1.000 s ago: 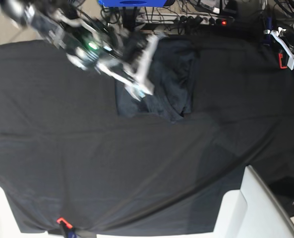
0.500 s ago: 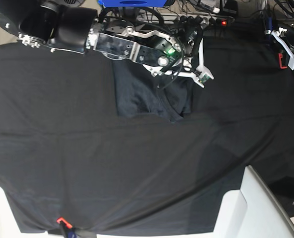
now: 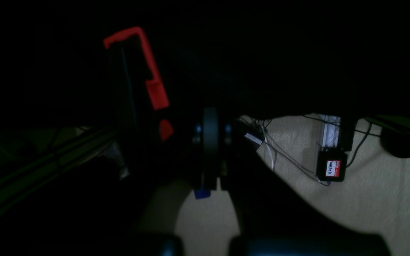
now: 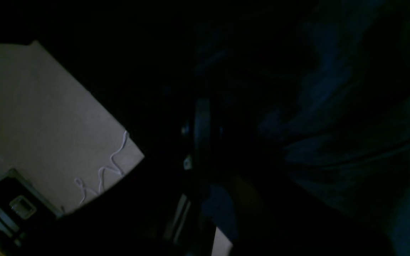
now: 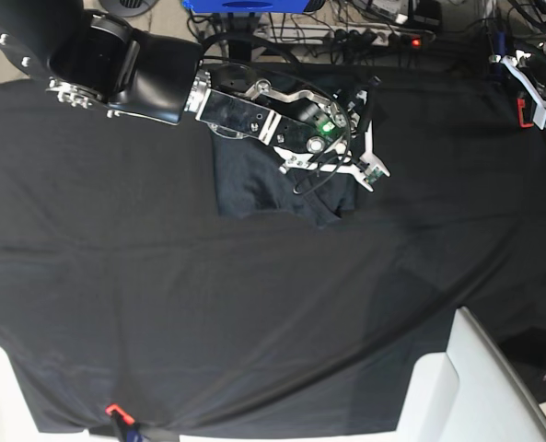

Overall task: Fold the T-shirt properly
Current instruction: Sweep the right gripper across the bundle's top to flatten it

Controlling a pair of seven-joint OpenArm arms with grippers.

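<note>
A: In the base view, where is the T-shirt [image 5: 273, 180]?

B: It lies in the upper middle of the frame, on the black table covering [image 5: 254, 313], already a compact folded block. The right gripper [image 5: 369, 164] is over its right edge. The jaws are together, and I cannot see any cloth held between them.

A: Why does it stay there, do you think?

B: I judge it presses or smooths the fold, because closed fingers slide on thin knit without catching it.

A: And the other arm?

B: The left gripper [image 5: 535, 97] is in the upper right corner, well apart from the shirt. It seems parked so that it does not disturb the cloth.

A: What does the left wrist view give?

B: It is very dark. A red clip part [image 3: 148, 71] shows in the upper left, and beige floor [image 3: 368, 199] with cables at the lower right. The jaws are together and hold nothing.

A: And the right wrist view?

B: Also dark. Bluish folds of the T-shirt [image 4: 333, 135] fill the right side, close under the camera. Beige floor [image 4: 41, 124] is on the left.
</note>
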